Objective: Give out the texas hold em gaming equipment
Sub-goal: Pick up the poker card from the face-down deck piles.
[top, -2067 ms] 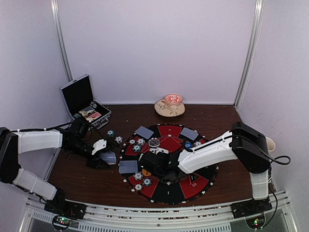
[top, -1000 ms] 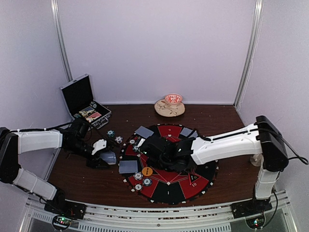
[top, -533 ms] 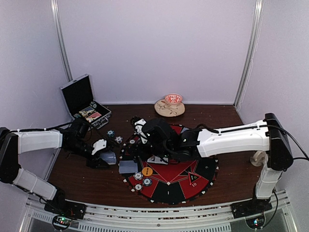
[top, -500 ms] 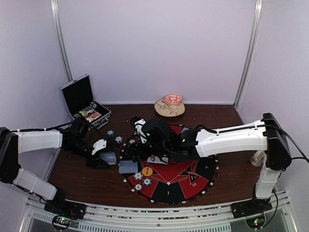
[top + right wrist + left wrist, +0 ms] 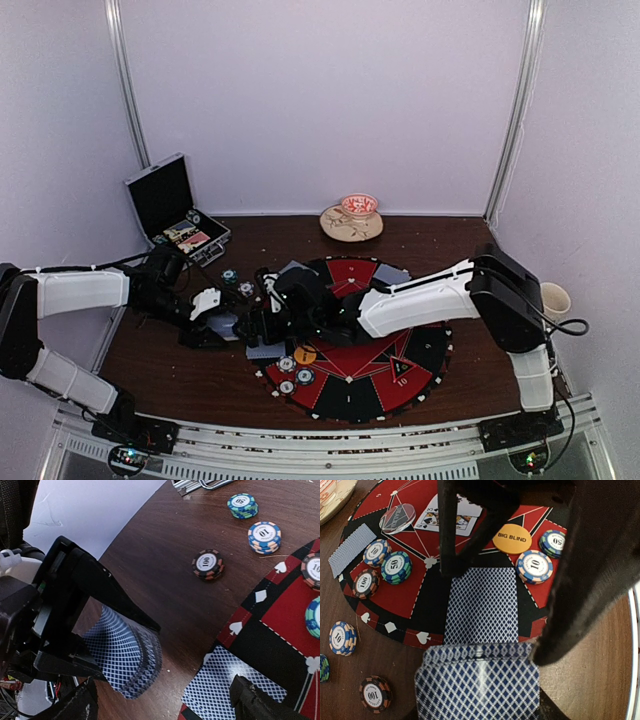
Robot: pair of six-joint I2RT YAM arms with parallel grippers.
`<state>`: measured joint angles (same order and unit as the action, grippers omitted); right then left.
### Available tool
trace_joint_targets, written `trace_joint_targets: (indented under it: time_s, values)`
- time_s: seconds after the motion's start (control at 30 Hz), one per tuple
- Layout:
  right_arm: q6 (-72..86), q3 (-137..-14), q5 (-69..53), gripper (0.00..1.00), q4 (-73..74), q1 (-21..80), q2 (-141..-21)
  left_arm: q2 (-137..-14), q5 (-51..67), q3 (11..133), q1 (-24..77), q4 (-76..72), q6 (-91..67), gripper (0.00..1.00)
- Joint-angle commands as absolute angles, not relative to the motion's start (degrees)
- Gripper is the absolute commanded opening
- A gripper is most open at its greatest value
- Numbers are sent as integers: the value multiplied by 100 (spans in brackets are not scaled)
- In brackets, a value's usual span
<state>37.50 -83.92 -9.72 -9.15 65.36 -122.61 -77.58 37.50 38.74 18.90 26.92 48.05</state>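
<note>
swinging left across the mat (image 5: 350,395), the right gripper (image 5: 167,702) has come up beside the left gripper (image 5: 222,325), which pinches a bowed deck of cards (image 5: 127,660) with its free edge offered. the right fingers stand wide, just short of it, likely to draw a card. one dealt card (image 5: 222,685) lies between them, with chips (image 5: 207,564) beyond their tips.

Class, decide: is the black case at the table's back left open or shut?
Open: the case has its lid raised, contents showing.
</note>
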Motion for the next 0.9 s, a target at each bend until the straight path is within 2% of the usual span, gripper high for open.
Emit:
trace_joint_targets:
  time_s: [0.0, 0.23, 0.53, 0.87]
  values:
    - [4116, -8705, -1411, 92, -1491, 6510, -12514, -7673, 3841, 3885, 1866, 2566, 4825, 52]
    - [4467, -9020, -1694, 90, -1869, 6445, -13005, -7673, 3845, 3880, 1869, 2566, 4823, 53]
    - [4571, -9598, -1907, 85, -1626, 6411, -13491, -7673, 3850, 3876, 1869, 2566, 4835, 52]
    - [4678, -9027, -1392, 68, -1128, 6197, -13168, -7686, 3856, 3876, 1870, 2567, 4835, 52]
